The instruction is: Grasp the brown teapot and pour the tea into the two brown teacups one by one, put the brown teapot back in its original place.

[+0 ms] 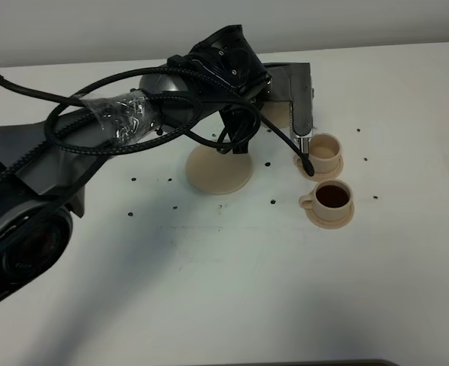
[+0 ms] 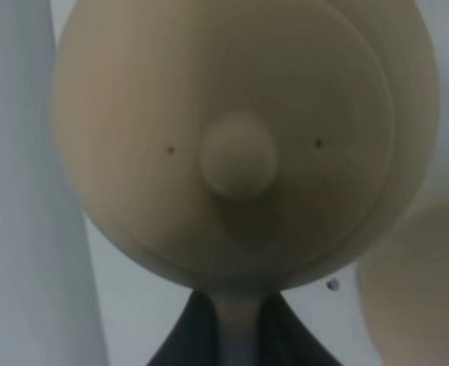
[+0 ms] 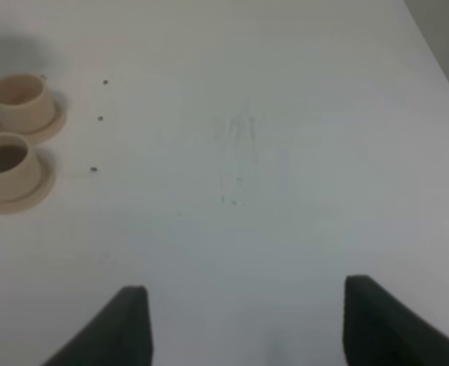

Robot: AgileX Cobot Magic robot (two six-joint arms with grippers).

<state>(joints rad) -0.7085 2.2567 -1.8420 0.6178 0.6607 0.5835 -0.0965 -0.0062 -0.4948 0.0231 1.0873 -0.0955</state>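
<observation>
The left arm (image 1: 125, 114) slants in from the left above the large saucer (image 1: 218, 179), its brown teapot (image 2: 239, 137) close by the far teacup (image 1: 325, 152), barring that side, while the surface (image 1: 209, 297) before and right of the near teacup (image 1: 331, 200) offers passage.

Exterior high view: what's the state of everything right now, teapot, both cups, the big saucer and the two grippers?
brown teapot: off its saucer, lid on, held by the handle.
left gripper: shut on the brown teapot's handle.
near teacup: upright, filled with dark tea.
far teacup: upright, no dark tea visible inside.
large saucer: bare, nothing on it.
right gripper: open, holding nothing.
</observation>
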